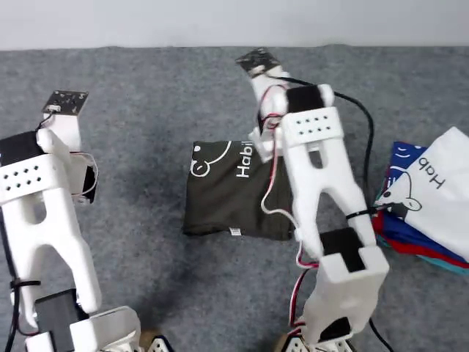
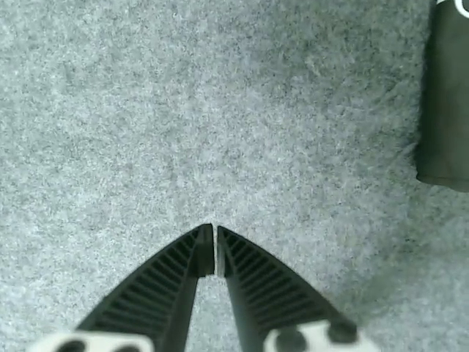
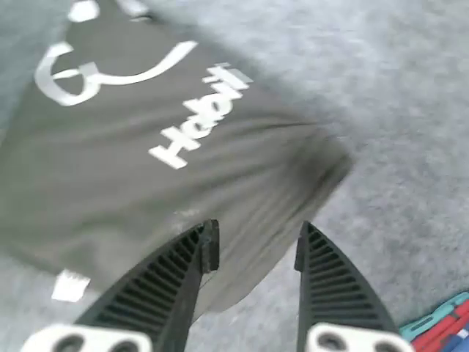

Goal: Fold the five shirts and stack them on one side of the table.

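Observation:
A folded black shirt (image 1: 231,191) with white print lies in the middle of the grey table. The right arm stands over its right edge, and my right gripper (image 3: 253,246) is open just above the black shirt (image 3: 168,154) near that edge. At the table's right side is a stack of folded shirts (image 1: 421,202), white on top with blue, red and teal below. My left gripper (image 2: 215,249) is shut with nothing in it, above bare carpet at the left; the black shirt's edge (image 2: 445,103) shows off to its side.
Grey carpet (image 1: 146,110) covers the table. A corner of the stack (image 3: 440,323) lies well to the right of the right gripper. The left arm (image 1: 44,198) stands at the left edge, with open room between it and the black shirt.

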Motion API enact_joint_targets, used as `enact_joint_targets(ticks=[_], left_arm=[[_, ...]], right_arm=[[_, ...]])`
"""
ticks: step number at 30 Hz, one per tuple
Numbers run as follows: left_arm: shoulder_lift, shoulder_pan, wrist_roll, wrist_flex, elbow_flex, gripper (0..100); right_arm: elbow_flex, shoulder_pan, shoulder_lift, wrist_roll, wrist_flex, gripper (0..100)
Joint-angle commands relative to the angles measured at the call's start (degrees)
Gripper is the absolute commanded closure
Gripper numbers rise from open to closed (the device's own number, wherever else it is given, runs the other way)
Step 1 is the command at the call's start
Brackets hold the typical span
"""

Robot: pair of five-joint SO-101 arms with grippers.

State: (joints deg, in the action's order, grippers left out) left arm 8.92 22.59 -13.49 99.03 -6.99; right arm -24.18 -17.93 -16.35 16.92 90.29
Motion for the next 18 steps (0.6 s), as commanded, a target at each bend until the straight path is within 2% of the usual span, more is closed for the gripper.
enact_joint_targets(ticks=[1, 8, 10, 14, 18], left_arm=[[0.97, 0.35, -0.35, 1.49, 2.86, 99], [3.87, 0.35, -0.35, 1.49, 2.51, 99], [4.13, 0.35, -0.35, 1.49, 2.51, 99], [4.22, 0.35, -0.35, 1.49, 2.51, 99], [4.22, 0.35, -0.35, 1.49, 2.51, 99]], right_arm=[[-3.08, -2.51, 3.3, -0.79, 4.53, 81.9], [-2.29, -0.66, -7.78, -0.79, 7.69, 90.4], [-2.29, -0.31, -8.31, -2.46, 7.78, 85.2], [-2.29, -0.22, -8.4, -10.46, 6.73, 69.9], [-1.85, -0.22, -9.36, -12.13, 3.56, 69.3]])
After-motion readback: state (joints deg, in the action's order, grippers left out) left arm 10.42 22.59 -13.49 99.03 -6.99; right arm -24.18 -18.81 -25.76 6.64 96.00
